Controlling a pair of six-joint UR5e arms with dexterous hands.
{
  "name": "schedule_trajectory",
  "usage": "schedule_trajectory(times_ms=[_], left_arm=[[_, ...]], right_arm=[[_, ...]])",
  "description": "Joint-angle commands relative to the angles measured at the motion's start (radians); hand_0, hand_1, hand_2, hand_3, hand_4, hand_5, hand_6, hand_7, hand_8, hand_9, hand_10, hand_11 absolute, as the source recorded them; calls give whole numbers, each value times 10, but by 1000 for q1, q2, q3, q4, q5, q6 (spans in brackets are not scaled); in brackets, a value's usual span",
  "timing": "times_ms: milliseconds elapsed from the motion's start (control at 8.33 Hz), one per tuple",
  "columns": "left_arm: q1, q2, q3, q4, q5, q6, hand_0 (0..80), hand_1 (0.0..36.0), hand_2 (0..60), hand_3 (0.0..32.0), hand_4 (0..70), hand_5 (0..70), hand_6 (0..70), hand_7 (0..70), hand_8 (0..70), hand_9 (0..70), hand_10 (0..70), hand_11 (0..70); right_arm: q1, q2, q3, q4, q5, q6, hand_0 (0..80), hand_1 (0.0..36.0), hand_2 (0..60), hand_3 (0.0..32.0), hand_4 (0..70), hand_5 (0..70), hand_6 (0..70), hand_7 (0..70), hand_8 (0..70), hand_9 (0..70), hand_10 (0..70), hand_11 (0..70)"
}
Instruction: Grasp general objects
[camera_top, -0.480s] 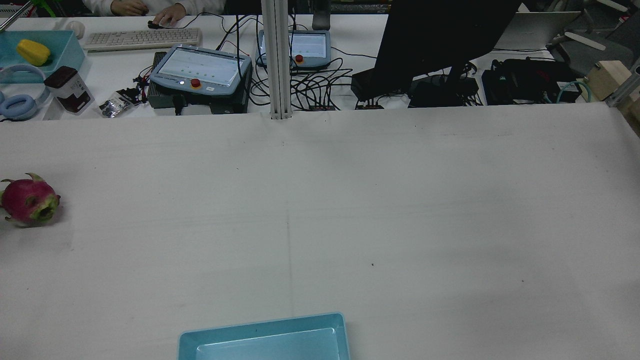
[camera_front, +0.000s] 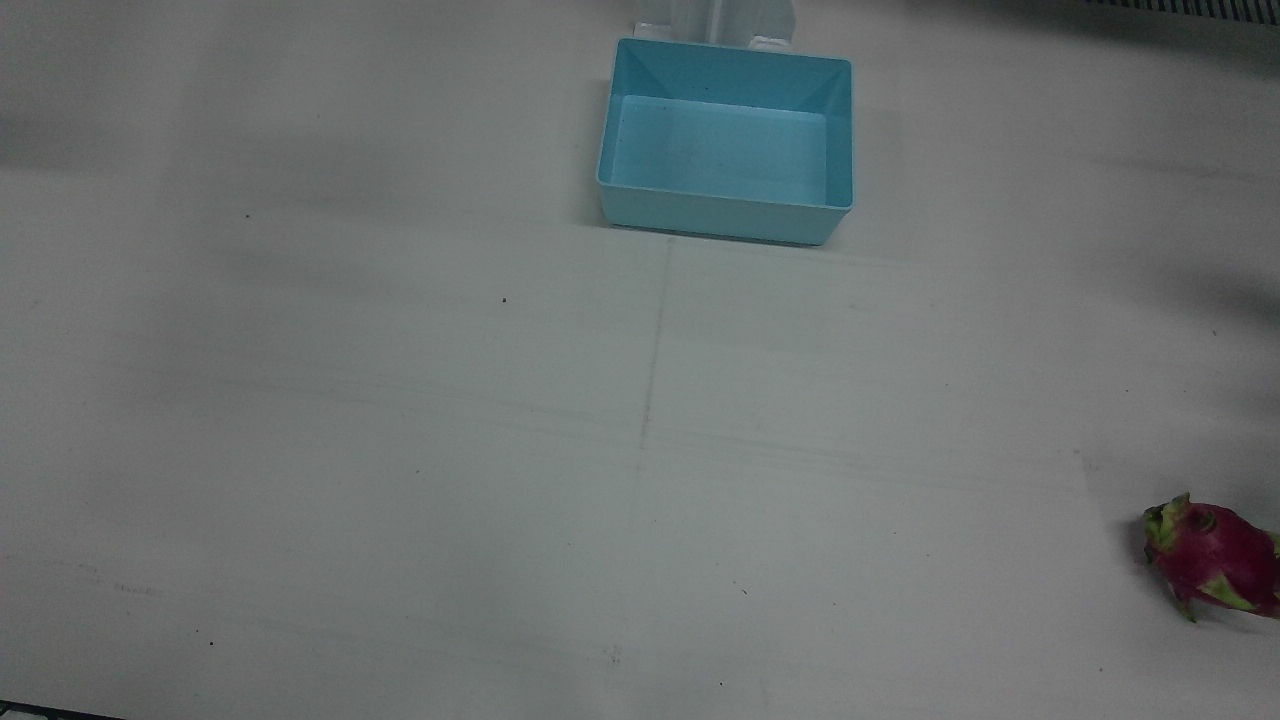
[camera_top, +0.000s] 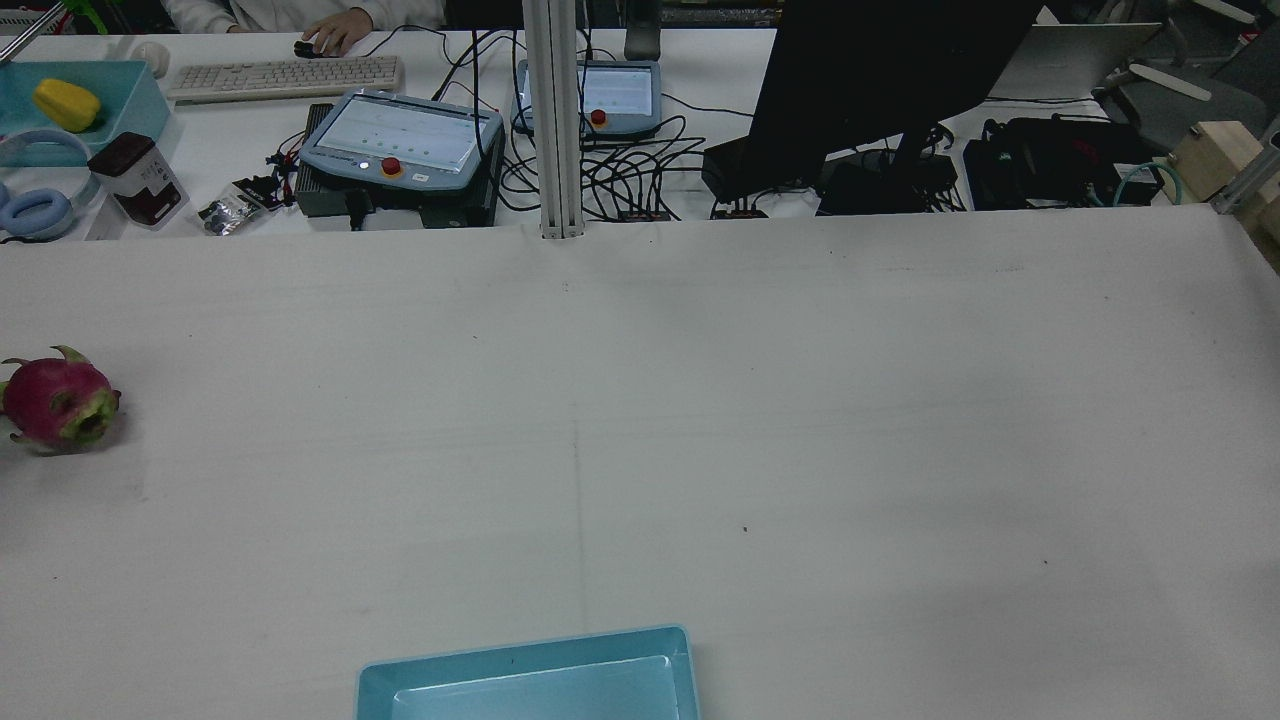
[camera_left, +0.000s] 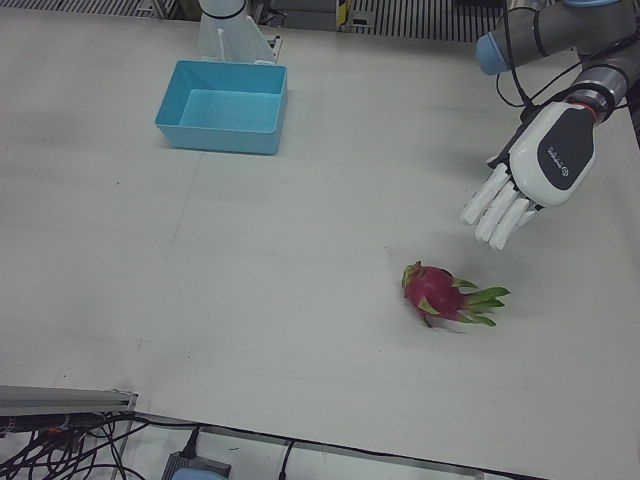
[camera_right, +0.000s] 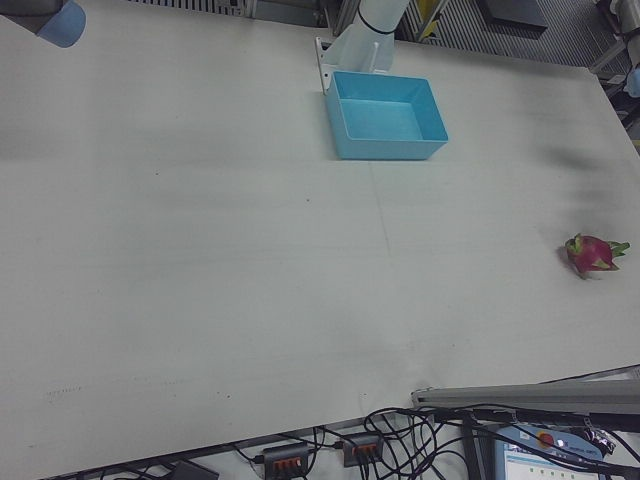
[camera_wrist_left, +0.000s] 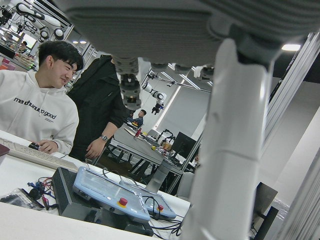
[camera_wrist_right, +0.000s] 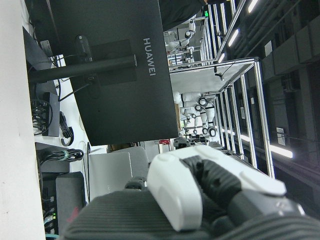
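Note:
A pink dragon fruit with green scales lies on the white table, near the edge on my left side. It also shows in the front view, the rear view and the right-front view. My left hand hangs in the air above and beyond the fruit, fingers straight and pointing sideways, holding nothing and clear of the fruit. My right hand shows only in its own view as part of a white and black finger. That view does not show how the hand stands.
An empty light blue bin stands at the middle of the table close to the pedestals; it also shows in the left-front view. Teach pendants, cables and a monitor sit on the desk beyond the table.
Nothing on the table has moved. My left hand and the person's hands at the far desk have shifted.

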Motion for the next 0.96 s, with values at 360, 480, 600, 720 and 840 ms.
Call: schedule_trajectory(times_ms=[360, 480, 600, 720, 840], left_arm=[[86, 3, -4, 69, 29, 72, 800, 265, 0, 0, 0, 0, 0, 0, 0, 0, 0, 0], [126, -5, -3, 117, 0, 163, 800, 282, 0, 0, 0, 0, 0, 0, 0, 0, 0, 0], [139, -5, -1, 142, -72, 247, 800, 305, 0, 0, 0, 0, 0, 0, 0, 0, 0, 0], [151, -5, 0, 151, -123, 327, 800, 311, 0, 0, 0, 0, 0, 0, 0, 0, 0, 0], [159, -5, 0, 150, -172, 401, 800, 314, 0, 0, 0, 0, 0, 0, 0, 0, 0, 0]], right_arm=[[0, 0, 0, 0, 0, 0, 0, 0, 0, 0, 0, 0, 0, 0, 0, 0, 0, 0], [0, 0, 0, 0, 0, 0, 0, 0, 0, 0, 0, 0, 0, 0, 0, 0, 0, 0], [0, -1, 0, 0, 0, 1, 0, 0, 0, 0, 0, 0, 0, 0, 0, 0, 0, 0], [0, -1, 0, 0, 0, 0, 0, 0, 0, 0, 0, 0, 0, 0, 0, 0, 0, 0], [0, -1, 0, 0, 0, 0, 0, 0, 0, 0, 0, 0, 0, 0, 0, 0, 0, 0]])
